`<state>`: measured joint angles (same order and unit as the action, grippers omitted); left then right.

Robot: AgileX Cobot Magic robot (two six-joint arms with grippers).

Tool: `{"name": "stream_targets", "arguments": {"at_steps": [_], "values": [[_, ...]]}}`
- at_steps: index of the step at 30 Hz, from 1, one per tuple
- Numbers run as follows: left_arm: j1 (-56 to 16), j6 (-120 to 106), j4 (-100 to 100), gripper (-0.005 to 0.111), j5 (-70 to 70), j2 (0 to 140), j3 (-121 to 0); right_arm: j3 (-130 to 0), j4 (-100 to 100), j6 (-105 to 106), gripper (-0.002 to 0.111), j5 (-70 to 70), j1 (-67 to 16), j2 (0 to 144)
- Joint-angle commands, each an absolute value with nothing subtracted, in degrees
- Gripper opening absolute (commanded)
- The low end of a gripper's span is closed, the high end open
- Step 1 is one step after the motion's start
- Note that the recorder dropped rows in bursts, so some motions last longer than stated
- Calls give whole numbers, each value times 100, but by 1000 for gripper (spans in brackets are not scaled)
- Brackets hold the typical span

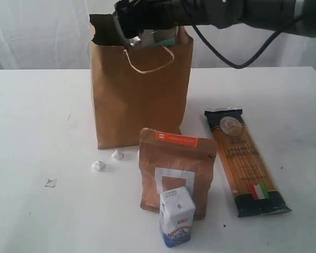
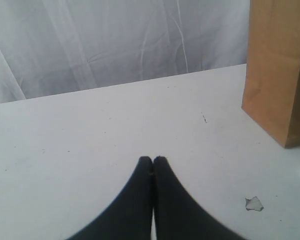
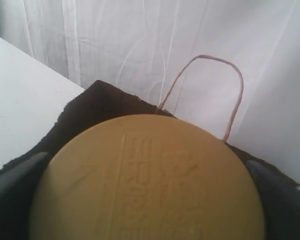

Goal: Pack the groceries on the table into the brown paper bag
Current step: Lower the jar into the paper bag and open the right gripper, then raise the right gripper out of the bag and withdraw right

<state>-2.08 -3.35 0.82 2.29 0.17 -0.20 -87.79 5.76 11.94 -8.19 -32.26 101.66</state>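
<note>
Jar lid (image 3: 147,182): right wrist view only

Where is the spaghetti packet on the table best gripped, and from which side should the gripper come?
Probably at its middle, across the narrow width, coming straight down from above. The spaghetti packet lies flat on the table, long and thin, so only its two long edges offer opposed faces; a middle grip should keep it level.

- The dark right arm (image 1: 242,13) reaches level across the top of the tall brown kraft-paper bag (image 1: 139,95).
- The right tool (image 1: 150,34) sits at that bag's mouth, jaws spread wide around a gold-lidded clear jar (image 3: 150,180).
- The left tool (image 2: 153,161), black fingers pressed together and empty, sits apart from the bag.
</note>
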Motion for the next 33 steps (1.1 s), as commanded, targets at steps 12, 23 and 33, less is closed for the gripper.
{"name": "stream_targets", "arguments": {"at_steps": [12,23,33], "values": [[-197,-327,148,0,290,0,0,-8867,559,627,95,-559,-3160,9993],[-197,-327,148,0,290,0,0,-8867,538,257,105,-701,-3160,10007],[-197,-327,148,0,290,0,0,-8867,533,269,105,-1125,-3264,10007]]}}
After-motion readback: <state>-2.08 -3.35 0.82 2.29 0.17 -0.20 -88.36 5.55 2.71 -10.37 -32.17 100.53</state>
